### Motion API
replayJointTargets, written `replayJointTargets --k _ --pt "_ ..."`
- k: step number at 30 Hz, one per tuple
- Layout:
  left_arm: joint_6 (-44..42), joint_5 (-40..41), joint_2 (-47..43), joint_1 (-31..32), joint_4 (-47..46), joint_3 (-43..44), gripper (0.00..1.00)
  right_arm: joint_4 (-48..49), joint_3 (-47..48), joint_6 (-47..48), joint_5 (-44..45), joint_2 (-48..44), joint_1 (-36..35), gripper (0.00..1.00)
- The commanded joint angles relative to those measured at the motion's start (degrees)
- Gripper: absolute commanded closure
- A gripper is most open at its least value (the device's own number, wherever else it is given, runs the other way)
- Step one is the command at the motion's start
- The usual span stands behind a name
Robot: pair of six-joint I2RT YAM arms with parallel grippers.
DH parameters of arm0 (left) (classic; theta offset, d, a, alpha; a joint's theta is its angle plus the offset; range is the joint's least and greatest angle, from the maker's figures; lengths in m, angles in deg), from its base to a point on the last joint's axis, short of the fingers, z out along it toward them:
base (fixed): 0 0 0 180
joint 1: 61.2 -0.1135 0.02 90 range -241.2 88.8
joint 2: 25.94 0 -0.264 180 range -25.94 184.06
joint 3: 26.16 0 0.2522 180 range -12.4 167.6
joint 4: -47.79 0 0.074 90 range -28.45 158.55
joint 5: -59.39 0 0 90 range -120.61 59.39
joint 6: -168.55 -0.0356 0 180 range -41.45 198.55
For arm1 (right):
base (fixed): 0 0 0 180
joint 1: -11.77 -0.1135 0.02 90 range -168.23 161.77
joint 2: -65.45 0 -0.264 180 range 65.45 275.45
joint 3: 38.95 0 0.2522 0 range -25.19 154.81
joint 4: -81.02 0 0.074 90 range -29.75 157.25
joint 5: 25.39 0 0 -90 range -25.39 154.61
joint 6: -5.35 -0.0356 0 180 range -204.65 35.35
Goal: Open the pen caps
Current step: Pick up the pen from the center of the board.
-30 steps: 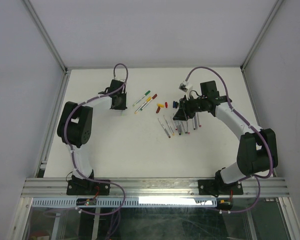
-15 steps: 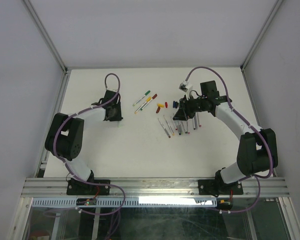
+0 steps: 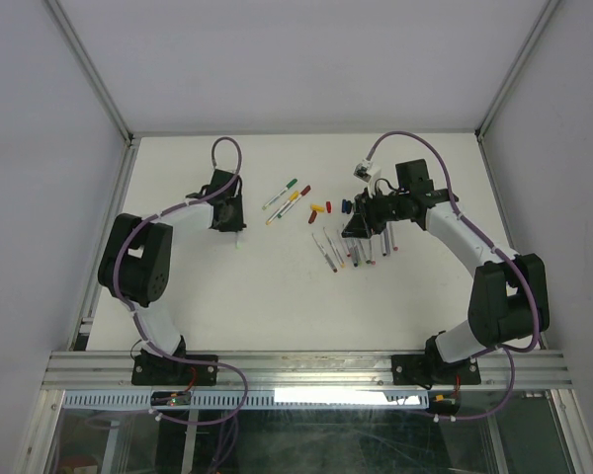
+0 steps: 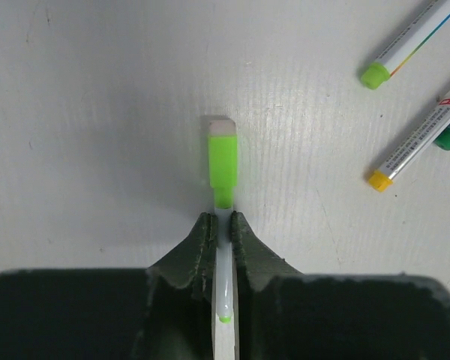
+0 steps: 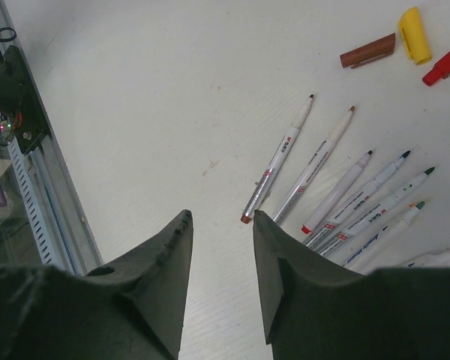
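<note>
The left gripper [image 4: 223,225] is clamped on the barrel of the light-green pen [image 4: 223,277], its cap [image 4: 223,161] sticking out free beyond the jaws. The right gripper [image 5: 221,221] hangs with jaws apart above the uncapped pens [image 5: 337,187]. The pen seems light, stiff and slippery, so the cap is best taken by its sides.

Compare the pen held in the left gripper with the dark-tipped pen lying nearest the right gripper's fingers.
Cap: the light-green pen has its cap on; the dark-tipped pen is uncapped, its tip bare.
Hold: the light-green pen is clamped in the shut left gripper; the dark-tipped pen lies free on the table, untouched by the open right gripper.
Both have slim white barrels.
</note>
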Motion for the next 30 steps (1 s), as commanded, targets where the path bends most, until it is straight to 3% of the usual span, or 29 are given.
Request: replayJointTargets --k 1,5,9,11,13,15,16,22,27,30 --pt "0.31 -0.69 0.5 -0.24 2.66 -0.96 0.97 0.65 1.54 0.15 -3.37 -0.9 0.39 0.58" --pt "1.26 -2.66 -4.71 -0.16 1.32 -3.45 1.0 4.66 -0.89 -2.45 -10.39 -2.87 0.23 0.53" --pt "3.61 -9.1 -12.33 0.89 -3.46 -9.0 1.0 18.4 -8.39 -11.66 -15.2 -6.53 -0.28 0.4" --pt "5.66 -12.36 -16.28 2.02 -7.46 -13.03 1.0 30.73 -14.28 -19.72 -17.97 -7.89 -0.67 0.27" --pt "9.01 -15.49 -20.81 3.43 -13.56 -18.18 1.0 55.58 -22.28 -33.53 -20.84 -7.88 -1.36 0.15" --pt "13.36 -18.05 -25.97 5.26 -21.1 -24.17 1.0 73.25 -28.31 -43.74 -21.45 -6.43 -2.38 0.09" --pt "15.66 -19.32 -28.3 6.27 -25.94 -27.06 1.0 76.82 -29.66 -45.11 -21.18 -5.41 -3.06 0.08" --pt "31.17 -17.0 -35.22 13.03 -57.73 -41.86 1.0 65.61 -27.67 -37.86 -14.15 -2.67 -9.12 0.11" --pt "37.28 -8.32 -33.66 18.39 -74.79 -46.38 1.0 62.63 -25.37 -41.96 -8.05 0.63 -11.31 0.12" --pt "37.93 -3.76 -31.42 22.26 -80.35 -46.63 1.0 61.81 -25.42 -41.1 -6.09 0.24 -11.93 0.13"
